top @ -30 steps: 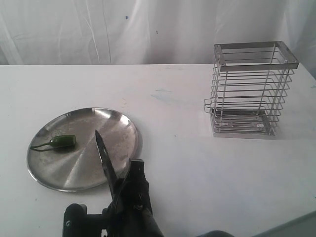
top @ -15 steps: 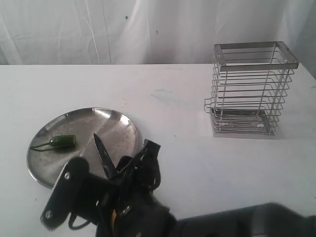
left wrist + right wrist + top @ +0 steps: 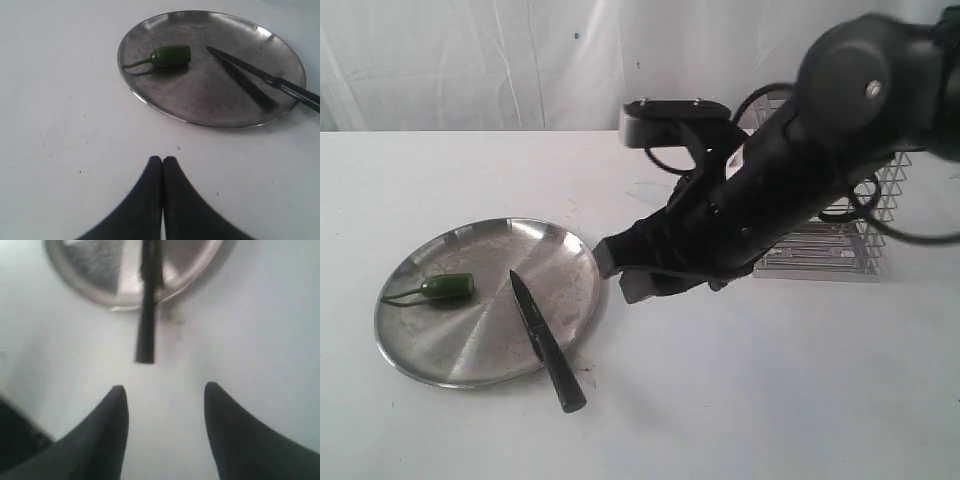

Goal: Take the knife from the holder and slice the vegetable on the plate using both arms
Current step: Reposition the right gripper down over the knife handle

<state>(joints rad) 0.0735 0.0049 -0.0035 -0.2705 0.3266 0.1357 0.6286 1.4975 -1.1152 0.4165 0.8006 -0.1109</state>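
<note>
The black knife (image 3: pixel 542 338) lies flat with its blade on the steel plate (image 3: pixel 430 355) and its handle sticking out over the near rim onto the table. No gripper touches it. The green pepper (image 3: pixel 446 288) rests on the plate's left side, apart from the blade. My right gripper (image 3: pixel 621 274) hangs open above the table just right of the plate; in its wrist view the right gripper (image 3: pixel 165 388) is empty, short of the knife (image 3: pixel 147 330) handle. My left gripper (image 3: pixel 162 159) is shut and empty, near the plate (image 3: pixel 210 100), pepper (image 3: pixel 170 54) and knife (image 3: pixel 260 76).
The wire holder (image 3: pixel 840 255) stands at the back right, mostly hidden behind my right arm (image 3: pixel 820 150), and looks empty. A white curtain backs the white table (image 3: pixel 770 400).
The right gripper let go of the knife, which stayed nearly where it had been held, with its blade over the plate. The right arm swung up and away to the right.
</note>
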